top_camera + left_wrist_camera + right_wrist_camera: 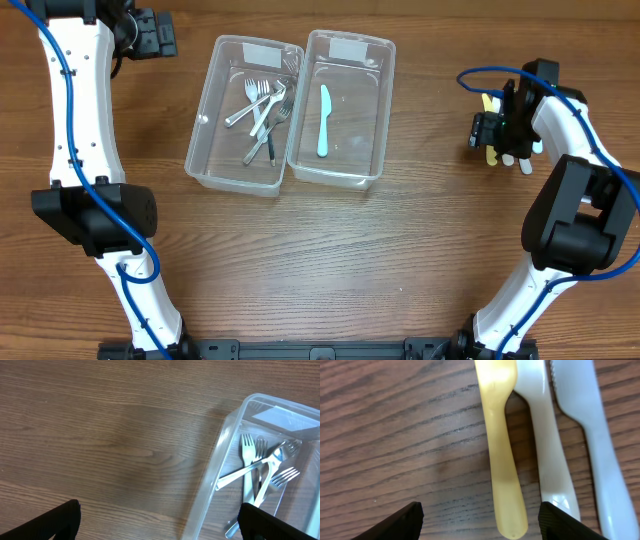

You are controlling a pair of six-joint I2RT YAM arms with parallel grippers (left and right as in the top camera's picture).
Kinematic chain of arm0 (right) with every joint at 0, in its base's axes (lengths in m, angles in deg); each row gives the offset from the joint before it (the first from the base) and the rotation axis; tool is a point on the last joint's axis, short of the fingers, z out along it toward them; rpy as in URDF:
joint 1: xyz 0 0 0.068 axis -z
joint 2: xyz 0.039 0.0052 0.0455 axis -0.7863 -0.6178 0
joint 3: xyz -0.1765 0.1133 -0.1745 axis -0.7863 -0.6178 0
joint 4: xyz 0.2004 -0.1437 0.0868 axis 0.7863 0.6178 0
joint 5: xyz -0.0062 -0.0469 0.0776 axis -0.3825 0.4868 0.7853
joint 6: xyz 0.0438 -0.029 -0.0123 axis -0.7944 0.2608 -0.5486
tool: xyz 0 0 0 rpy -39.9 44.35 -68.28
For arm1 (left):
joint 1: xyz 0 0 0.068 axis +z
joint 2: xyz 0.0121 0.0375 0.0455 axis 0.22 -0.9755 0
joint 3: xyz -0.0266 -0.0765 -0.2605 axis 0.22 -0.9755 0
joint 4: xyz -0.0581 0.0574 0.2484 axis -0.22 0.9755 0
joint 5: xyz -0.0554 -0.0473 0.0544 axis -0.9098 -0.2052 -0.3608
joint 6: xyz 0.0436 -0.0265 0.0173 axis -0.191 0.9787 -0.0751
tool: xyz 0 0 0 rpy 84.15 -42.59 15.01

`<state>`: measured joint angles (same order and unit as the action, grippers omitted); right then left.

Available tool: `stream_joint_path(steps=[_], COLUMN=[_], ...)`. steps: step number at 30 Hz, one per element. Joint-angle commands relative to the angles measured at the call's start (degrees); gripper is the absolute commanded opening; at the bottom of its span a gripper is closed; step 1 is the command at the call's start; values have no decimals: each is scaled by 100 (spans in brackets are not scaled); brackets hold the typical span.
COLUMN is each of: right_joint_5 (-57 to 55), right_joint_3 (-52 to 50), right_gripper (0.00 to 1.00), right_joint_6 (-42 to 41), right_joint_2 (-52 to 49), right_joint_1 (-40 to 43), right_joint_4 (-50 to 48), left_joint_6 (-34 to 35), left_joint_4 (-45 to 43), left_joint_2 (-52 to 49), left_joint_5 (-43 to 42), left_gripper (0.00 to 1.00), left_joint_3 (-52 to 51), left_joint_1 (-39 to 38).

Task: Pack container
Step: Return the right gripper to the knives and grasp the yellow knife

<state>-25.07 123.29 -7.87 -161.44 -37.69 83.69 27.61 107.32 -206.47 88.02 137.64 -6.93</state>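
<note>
A yellow plastic utensil (502, 460), judged light, stiff and slick, is seen flat on the table (395, 435) against white utensils (540, 435), well apart from the containers (385, 110). Its handle, the likely hold, is straddled by the right gripper (485, 522), jaws wide and empty; the left gripper (160, 520) is likewise open.

Tops of yellow utensil (502, 450) and white knife (597, 460) beyond right wrist view's edge; fork container (215, 475) cropped in left's.

Forks (262, 112) lie in the left container (222, 160), a knife (323, 120) in the adjoining right container (355, 130), several utensils (545, 460) far right.
</note>
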Motion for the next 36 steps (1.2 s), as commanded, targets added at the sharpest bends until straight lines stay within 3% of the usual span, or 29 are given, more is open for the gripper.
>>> stream_joint_path(steps=[1, 11, 19, 36], right_joint_5=[57, 57, -129, -264], right_joint_3=[-243, -365, -365, -831], right_gripper=[76, 68, 52, 50], right_joint_6=[74, 72, 46, 55], right_joint_2=[46, 46, 44, 24], right_joint_1=[7, -4, -4, -4], right_joint_4=[-120, -164, -166, -356], left_joint_6=[125, 125, 125, 125], left_joint_4=[-22, -22, -22, -22], left_joint_2=[0, 0, 0, 0], left_joint_5=[33, 35, 35, 33], left_gripper=[100, 100, 100, 100], left_joint_3=[48, 48, 48, 48], left_joint_1=[48, 48, 48, 48])
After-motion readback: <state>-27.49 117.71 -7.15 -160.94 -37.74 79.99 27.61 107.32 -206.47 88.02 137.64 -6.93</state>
